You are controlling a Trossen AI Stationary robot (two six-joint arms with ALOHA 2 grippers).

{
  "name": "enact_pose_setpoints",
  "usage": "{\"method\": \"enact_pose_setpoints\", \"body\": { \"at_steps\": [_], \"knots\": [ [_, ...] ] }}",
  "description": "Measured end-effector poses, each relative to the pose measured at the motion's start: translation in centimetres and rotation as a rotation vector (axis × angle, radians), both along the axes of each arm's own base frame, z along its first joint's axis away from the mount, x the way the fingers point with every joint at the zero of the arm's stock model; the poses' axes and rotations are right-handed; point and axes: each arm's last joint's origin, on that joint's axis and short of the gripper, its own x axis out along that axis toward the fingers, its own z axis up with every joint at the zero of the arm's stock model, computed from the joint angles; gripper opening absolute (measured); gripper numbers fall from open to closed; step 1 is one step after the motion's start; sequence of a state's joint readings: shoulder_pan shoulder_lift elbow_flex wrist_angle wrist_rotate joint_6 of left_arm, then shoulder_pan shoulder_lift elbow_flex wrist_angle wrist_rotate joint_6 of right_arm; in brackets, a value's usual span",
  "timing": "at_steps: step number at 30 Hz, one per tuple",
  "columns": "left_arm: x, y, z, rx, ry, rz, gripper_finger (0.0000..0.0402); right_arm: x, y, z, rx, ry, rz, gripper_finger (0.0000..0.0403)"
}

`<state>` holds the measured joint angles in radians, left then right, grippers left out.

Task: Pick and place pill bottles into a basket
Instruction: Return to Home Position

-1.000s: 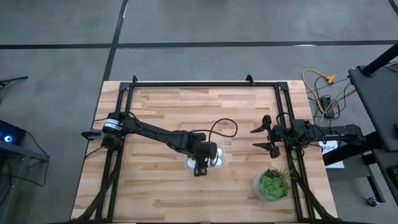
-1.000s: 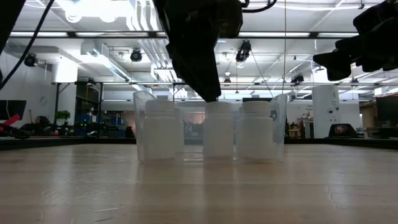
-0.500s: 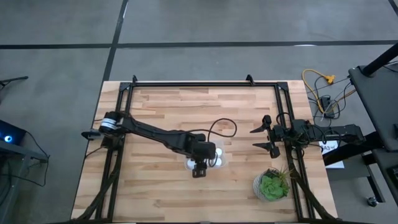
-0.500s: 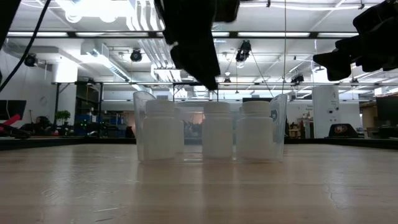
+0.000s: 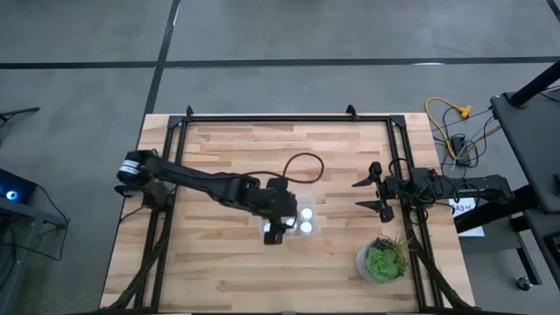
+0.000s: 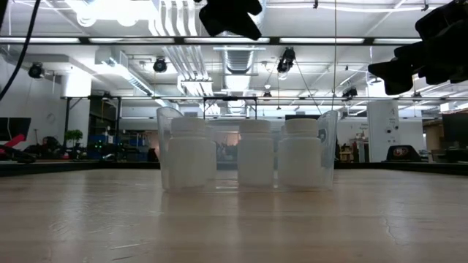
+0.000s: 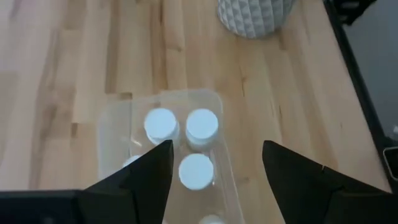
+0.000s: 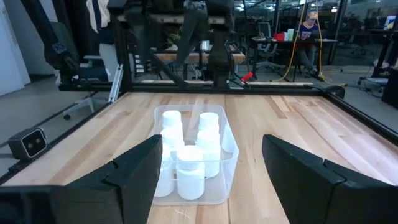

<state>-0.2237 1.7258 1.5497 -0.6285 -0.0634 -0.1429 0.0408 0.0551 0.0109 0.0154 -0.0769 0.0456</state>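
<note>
Small white cylindrical pill bottles stand upright inside the clear rectangular plastic basket, beneath the left gripper, which hangs above with its dark fingers spread and empty. The right gripper, likewise spread, waits well apart from the basket.

Grey floor — bright ceiling lights

Robotics lab inside big open industrial hall. Butcher-block table ringed by black metal frame, standing on grey concrete floor with dark seams. Above table: high ceiling, exposed ducts, strip lights. Beyond table: office chairs, seated person. Beside table: yellow cable coil, dark equipment stand.
</note>
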Motion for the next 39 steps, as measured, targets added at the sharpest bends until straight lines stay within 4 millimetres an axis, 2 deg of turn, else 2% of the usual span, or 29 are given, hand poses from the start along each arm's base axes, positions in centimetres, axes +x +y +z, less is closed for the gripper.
{"method": "enact_pose_setpoints", "body": {
  "at_steps": [7, 12, 19, 23, 28, 31, 35, 39],
  "knots": [
    [0.2, 0.0, 1.2, -0.020, -0.085, 0.003, 0.0228, 0.0, 0.0, 0.0, 0.001, 0.000, 0.000, 0.0265],
    [0.1, 0.0, 0.9, -0.011, -0.068, -0.001, 0.0228, 0.0, 0.0, 0.0, -0.001, 0.000, 0.000, 0.0265],
    [0.2, 0.3, 0.5, 0.119, -0.089, -0.123, 0.0228, 0.0, 0.0, 0.0, -0.001, 0.000, 0.000, 0.0265],
    [0.4, 1.5, 0.0, 0.126, -0.085, -0.116, 0.0228, 0.0, 0.0, 0.0, 0.007, 0.001, -0.001, 0.0265],
    [0.1, 3.7, -1.5, 0.031, -0.131, -0.131, 0.0228, 0.0, 0.0, 0.0, 0.002, 0.000, 0.000, 0.0265],
    [-1.3, 5.0, -1.6, -0.035, -0.206, -0.129, 0.0228, 0.0, 0.0, 0.0, 0.005, 0.001, 0.000, 0.0265],
    [-4.8, 6.3, -2.6, -0.064, -0.258, -0.072, 0.0228, 0.0, 0.0, 0.0, 0.003, 0.000, -0.001, 0.0265],
    [-8.7, 6.9, -3.3, -0.091, -0.518, -0.042, 0.0228, 0.0, 0.0, 0.0, 0.003, 0.000, 0.000, 0.0265]
  ]
}}
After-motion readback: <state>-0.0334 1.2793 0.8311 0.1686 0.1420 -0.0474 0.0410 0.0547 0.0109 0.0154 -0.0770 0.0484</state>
